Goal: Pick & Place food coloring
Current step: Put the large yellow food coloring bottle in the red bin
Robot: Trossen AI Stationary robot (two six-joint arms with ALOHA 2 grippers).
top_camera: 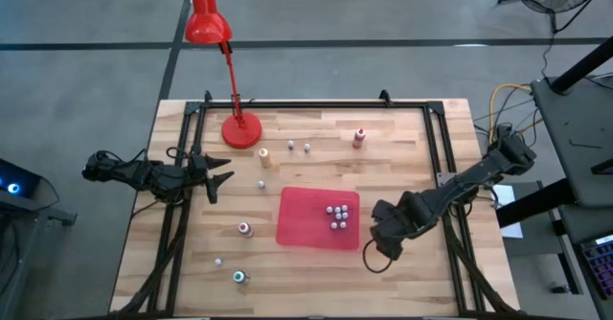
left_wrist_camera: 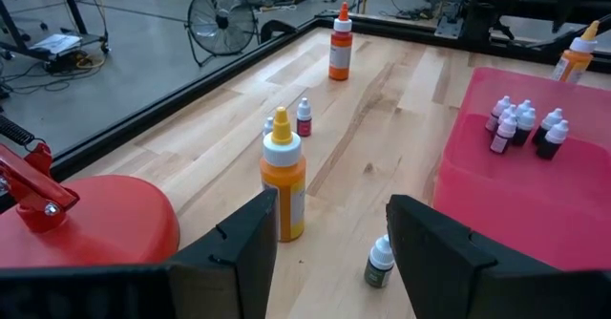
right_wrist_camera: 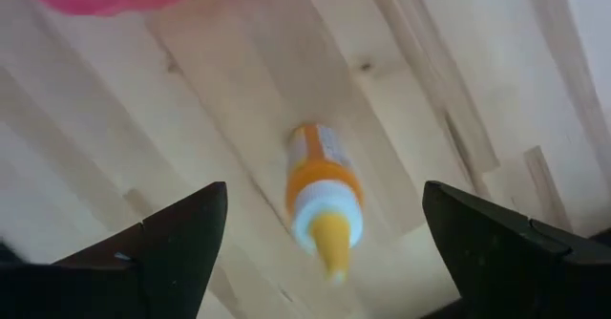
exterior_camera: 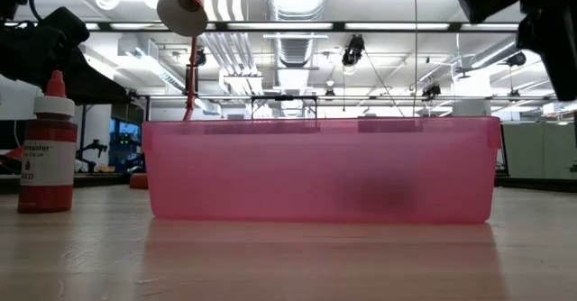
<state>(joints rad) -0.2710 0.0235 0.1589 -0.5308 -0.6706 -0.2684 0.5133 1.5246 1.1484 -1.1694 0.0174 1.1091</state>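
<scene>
The food coloring bottles are spread over the wooden table. Several tiny whitish-capped ones (top_camera: 337, 216) stand in the flat pink tray (top_camera: 297, 226). An orange bottle with a yellow tip (left_wrist_camera: 284, 180) stands in front of my left gripper (left_wrist_camera: 329, 233), which is open and level near the table's left side (top_camera: 222, 178). My right gripper (top_camera: 383, 232) hovers just right of the tray, open, fingers pointing down. Below and between its fingers is another orange bottle (right_wrist_camera: 325, 204) on the bare wood, untouched; whether it stands or lies I cannot tell.
A red desk lamp (top_camera: 239, 128) stands at the far left, its base (left_wrist_camera: 105, 219) beside my left gripper. Loose bottles: orange-red at the far edge (top_camera: 359, 138), pink-topped (top_camera: 245, 228), green-topped (top_camera: 239, 277), and tiny ones (top_camera: 299, 147). A black frame rail (top_camera: 436, 157) borders the table.
</scene>
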